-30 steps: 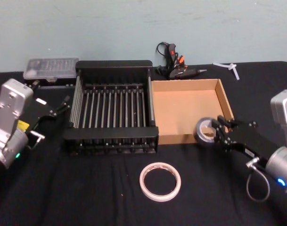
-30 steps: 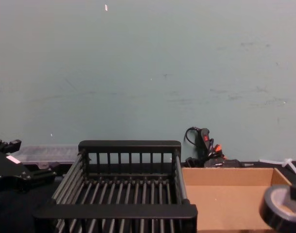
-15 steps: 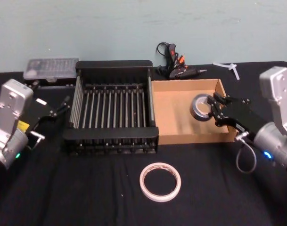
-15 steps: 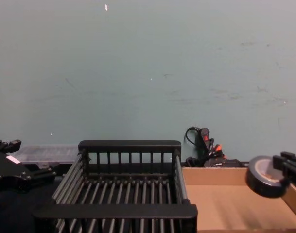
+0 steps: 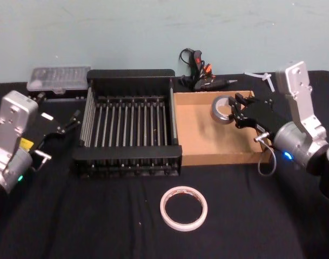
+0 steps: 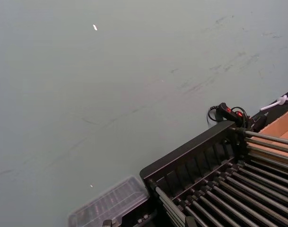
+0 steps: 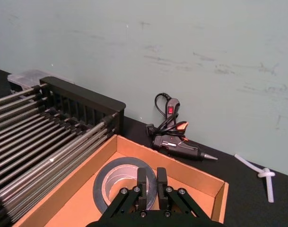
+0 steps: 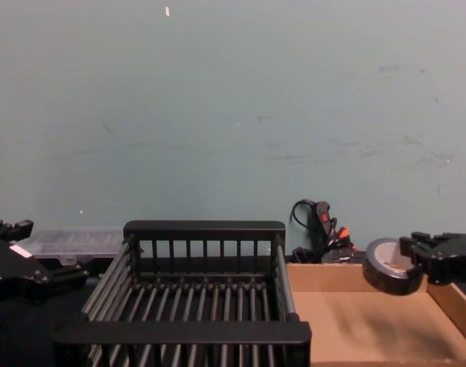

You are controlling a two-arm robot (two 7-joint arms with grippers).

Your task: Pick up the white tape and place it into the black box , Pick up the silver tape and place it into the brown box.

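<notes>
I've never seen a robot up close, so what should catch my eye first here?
The right gripper holds the silver tape in its jaws, in the air above the brown box. In front of both boxes, the white tape lies flat on the black table. The left gripper hangs idle left of the black box.

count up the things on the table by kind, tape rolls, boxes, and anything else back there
Tape rolls: 2, white tape, silver tape held by the right gripper
Boxes: 2, black box, brown box
Glue guns: 1
Clear plastic cases: 1
White plastic pieces: 1
Total: 7
</notes>
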